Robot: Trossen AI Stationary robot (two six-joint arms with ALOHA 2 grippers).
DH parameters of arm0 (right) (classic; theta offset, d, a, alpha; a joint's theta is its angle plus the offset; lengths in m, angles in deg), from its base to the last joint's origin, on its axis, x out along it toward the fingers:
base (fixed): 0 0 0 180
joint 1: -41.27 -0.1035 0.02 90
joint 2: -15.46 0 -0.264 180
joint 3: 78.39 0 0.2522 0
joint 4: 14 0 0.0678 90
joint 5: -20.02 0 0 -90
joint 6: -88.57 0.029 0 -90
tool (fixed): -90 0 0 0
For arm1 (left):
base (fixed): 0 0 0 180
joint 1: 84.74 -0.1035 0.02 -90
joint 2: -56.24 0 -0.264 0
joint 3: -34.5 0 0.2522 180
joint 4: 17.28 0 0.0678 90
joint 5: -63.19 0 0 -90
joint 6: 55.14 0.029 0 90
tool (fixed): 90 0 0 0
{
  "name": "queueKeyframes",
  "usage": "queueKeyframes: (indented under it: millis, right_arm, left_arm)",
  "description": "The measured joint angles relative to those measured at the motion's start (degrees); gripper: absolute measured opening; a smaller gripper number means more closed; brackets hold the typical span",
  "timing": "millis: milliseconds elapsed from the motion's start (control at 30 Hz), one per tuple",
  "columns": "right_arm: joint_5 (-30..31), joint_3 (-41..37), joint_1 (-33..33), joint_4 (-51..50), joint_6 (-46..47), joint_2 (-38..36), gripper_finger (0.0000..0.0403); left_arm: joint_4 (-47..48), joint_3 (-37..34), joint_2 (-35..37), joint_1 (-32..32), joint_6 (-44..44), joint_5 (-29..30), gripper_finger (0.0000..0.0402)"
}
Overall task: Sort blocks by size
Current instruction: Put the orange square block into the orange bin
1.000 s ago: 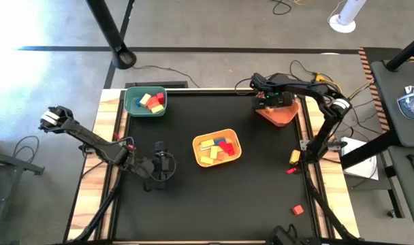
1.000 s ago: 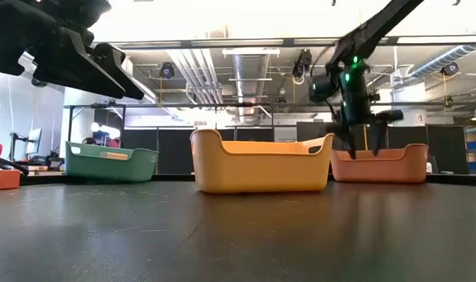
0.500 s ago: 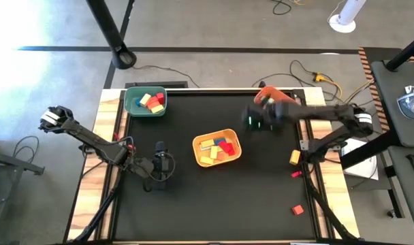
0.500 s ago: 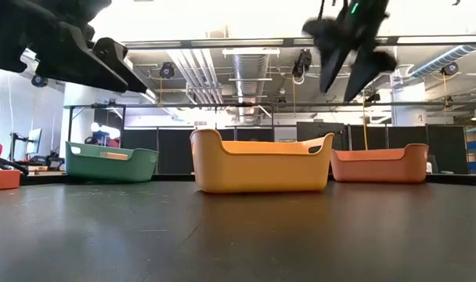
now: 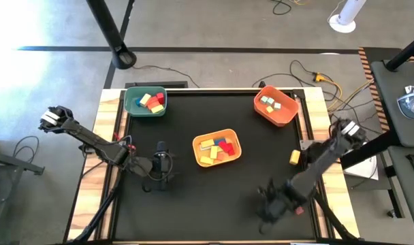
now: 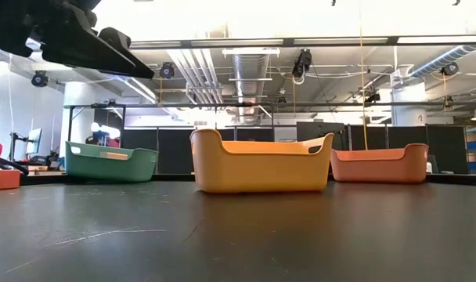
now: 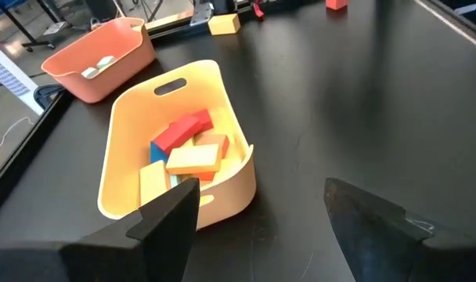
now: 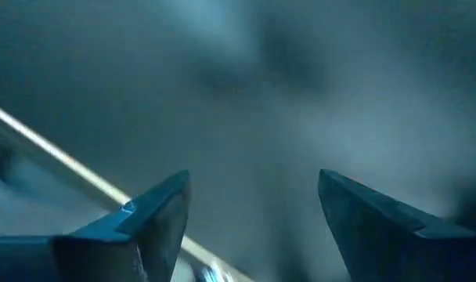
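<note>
Blocks of several colours lie in three bins: a green bin [image 5: 146, 102] at the far left, a yellow bin [image 5: 217, 148] in the middle and an orange bin [image 5: 275, 106] at the far right. A loose yellow block [image 5: 294, 157] lies by the right rail. My left gripper [image 7: 261, 196] hovers open just left of the yellow bin [image 7: 175, 157], with nothing between its fingers. My right gripper [image 5: 268, 204] is over the mat near the table's near right; in its wrist view it [image 8: 254, 188] stands open and empty.
In the left wrist view a red block [image 7: 336, 4] and the yellow block [image 7: 224, 23] lie along the right rail beyond the orange bin [image 7: 97, 51]. Bare black mat [image 5: 193, 204] stretches across the near half of the table. Wooden rails border the mat.
My right gripper has left the orange bin at the far right. It rose, passed over the right side of the table and swung fast to the near right part of the mat. The bins and their blocks have stayed in place.
</note>
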Motion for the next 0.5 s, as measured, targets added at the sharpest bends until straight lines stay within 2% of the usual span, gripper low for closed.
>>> queueKeyframes:
  millis: [100,200,500]
  right_arm:
    - [-10.5,0.0,-4.2,0.0,-0.1,3.6,0.0279]
    - [-16.9,0.0,-7.2,0.0,-6.7,6.4,0.0285]
    - [-17.8,0.0,-8.0,-6.8,-23.0,7.7,0.026]
  left_arm:
    - [-0.6,0.0,0.0,0.0,-0.1,0.0,0.0259]
    - [-0.8,0.0,0.0,0.0,-0.1,0.0,0.0259]
    - [-0.9,-0.4,0.0,0.0,-0.1,0.0,0.0259]
